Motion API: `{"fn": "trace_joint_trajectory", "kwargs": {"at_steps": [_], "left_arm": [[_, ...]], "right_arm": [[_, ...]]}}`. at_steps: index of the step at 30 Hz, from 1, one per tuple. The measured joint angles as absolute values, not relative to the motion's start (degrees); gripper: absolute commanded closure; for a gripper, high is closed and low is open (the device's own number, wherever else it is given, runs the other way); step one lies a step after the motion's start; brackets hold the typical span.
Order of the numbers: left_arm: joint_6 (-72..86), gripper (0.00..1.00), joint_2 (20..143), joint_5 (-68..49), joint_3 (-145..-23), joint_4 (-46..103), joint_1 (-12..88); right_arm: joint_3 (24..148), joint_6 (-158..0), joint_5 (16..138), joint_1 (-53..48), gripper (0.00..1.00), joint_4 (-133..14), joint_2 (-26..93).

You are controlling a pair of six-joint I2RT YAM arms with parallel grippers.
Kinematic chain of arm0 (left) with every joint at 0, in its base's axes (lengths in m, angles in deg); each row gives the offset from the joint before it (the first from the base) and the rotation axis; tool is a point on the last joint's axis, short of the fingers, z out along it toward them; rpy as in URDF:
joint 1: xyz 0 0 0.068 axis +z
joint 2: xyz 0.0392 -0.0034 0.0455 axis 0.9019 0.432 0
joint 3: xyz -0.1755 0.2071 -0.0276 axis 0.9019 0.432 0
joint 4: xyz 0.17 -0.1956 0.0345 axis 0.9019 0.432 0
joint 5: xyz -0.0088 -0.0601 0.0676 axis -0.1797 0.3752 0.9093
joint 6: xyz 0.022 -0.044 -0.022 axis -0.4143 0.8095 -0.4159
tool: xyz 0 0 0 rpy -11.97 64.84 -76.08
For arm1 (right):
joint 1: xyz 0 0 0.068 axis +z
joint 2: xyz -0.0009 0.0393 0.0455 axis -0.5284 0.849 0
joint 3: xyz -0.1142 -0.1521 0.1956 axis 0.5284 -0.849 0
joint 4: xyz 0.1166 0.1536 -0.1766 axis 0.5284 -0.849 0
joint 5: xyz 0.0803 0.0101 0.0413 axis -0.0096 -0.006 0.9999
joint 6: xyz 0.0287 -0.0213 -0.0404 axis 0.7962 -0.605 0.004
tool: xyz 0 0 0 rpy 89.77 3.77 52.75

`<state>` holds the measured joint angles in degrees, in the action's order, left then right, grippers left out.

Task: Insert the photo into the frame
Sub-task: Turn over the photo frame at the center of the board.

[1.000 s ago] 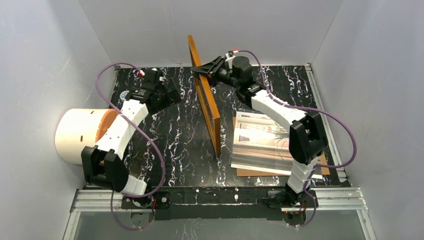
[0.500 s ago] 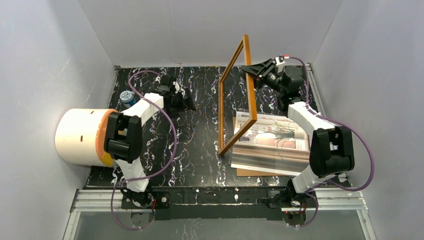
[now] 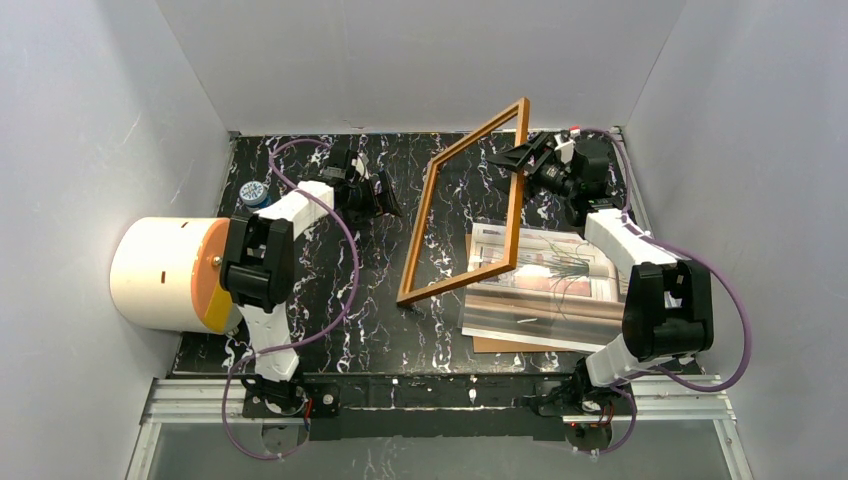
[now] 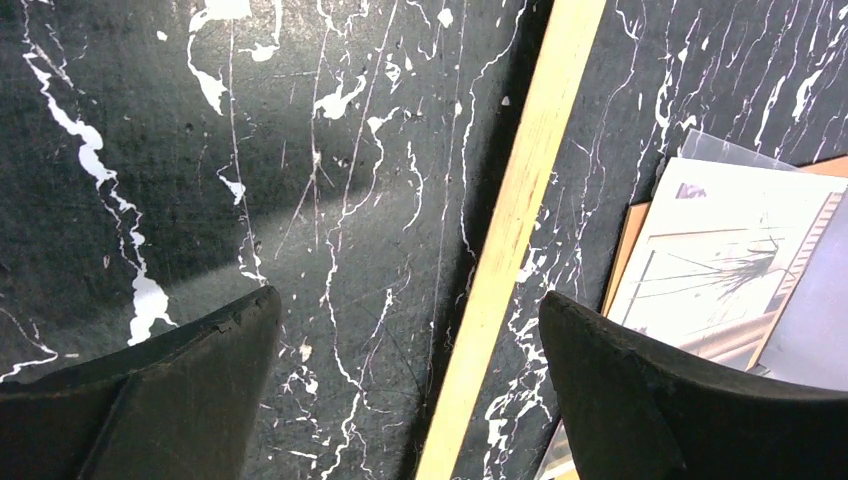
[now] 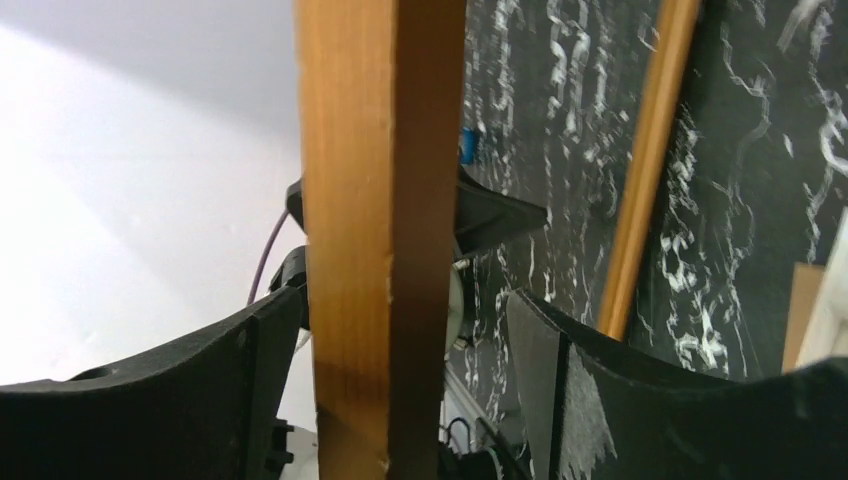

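Top external view: has the right gripper at the far right rail of the frame [image 3: 416, 230], fingers open around the wood. The frame is tilted above the black marble table [image 3: 440, 340], near right corner over the photo [image 3: 560, 265]. Shows the photo flat on the brown backing board [image 3: 520, 347], at near right. Shows the left gripper [image 3: 385, 195] released, spread wide, empty, just left of the frame, at the far side.

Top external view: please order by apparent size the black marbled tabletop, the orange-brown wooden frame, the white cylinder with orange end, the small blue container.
1. Black marbled tabletop.
2. Orange-brown wooden frame and white cylinder with orange end: alike; the frame is raised nearer the camera, so unranked.
3. Small blue container.
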<state>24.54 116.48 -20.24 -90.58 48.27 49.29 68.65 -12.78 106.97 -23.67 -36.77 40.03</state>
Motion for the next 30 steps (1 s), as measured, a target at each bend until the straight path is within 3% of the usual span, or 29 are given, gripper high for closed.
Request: {"fn": "trace_joint_trajectory", "kwargs": {"at_steps": [5, 10, 18, 23, 30], "left_arm": [[24.4, 0.02, 118.5, -21.0, -91.3, 47.4, 49.3], [23.4, 0.02, 121.0, -20.6, -91.9, 47.7, 49.3], [18.8, 0.02, 121.1, -15.3, -96.3, 51.4, 49.3], [17.2, 0.02, 121.1, -10.1, -97.9, 55.1, 49.3], [17.2, 0.02, 121.1, -0.2, -100.5, 61.9, 49.3]], "right_arm": [[68.6, -16.0, 106.8, -24.4, 0.32, -43.9, 40.0], [68.6, -18.4, 106.8, -24.8, 0.36, -47.3, 39.9], [69.2, -26.7, 106.9, -25.1, 0.61, -56.0, 41.1], [72.2, -31.1, 109.7, -24.5, 0.73, -57.2, 48.2], [79.9, -33.4, 112.6, -17.5, 0.79, -57.3, 62.1]]}}
